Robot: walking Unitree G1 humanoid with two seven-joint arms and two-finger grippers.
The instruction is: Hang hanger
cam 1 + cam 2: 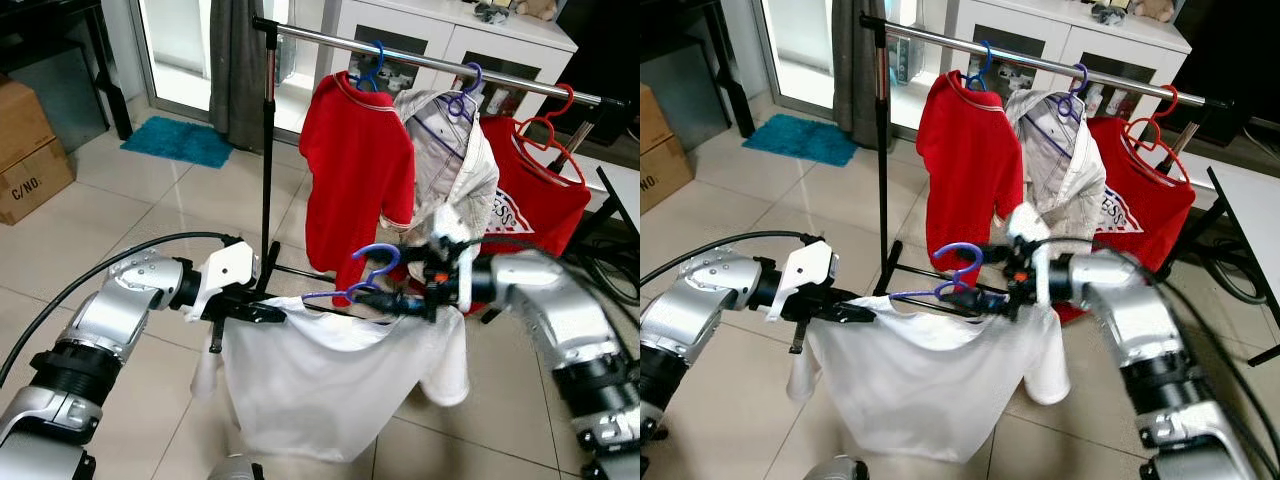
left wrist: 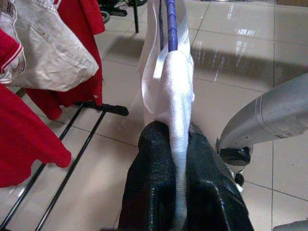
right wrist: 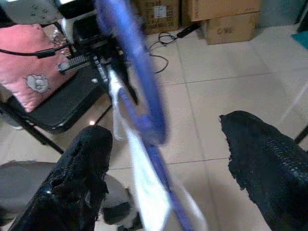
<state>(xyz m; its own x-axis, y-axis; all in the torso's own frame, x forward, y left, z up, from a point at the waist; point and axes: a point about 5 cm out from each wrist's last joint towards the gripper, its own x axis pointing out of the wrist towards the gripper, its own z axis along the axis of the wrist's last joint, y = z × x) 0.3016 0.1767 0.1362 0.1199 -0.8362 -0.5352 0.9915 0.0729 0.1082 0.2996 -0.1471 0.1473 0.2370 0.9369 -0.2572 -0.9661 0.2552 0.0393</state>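
Note:
A blue hanger (image 1: 375, 262) carries a white shirt (image 1: 330, 385) and hangs low in front of the clothes rail (image 1: 420, 60). My left gripper (image 1: 270, 313) is shut on the shirt's shoulder at the hanger's left end; the left wrist view shows white cloth pinched between the fingers (image 2: 149, 159), with the hanger (image 2: 171, 24) running on beyond. My right gripper (image 1: 388, 300) sits at the hanger's neck just below the hook. In the right wrist view its fingers (image 3: 82, 163) stand wide apart around the blurred hook (image 3: 134, 86).
On the rail hang a red shirt (image 1: 355, 180), a pale jacket (image 1: 455, 170) and another red shirt (image 1: 540, 205). The rack's upright pole (image 1: 267, 150) stands to the left. A cardboard box (image 1: 25, 150), a blue mat (image 1: 178, 140) and a white cabinet (image 1: 450, 30) surround the rack.

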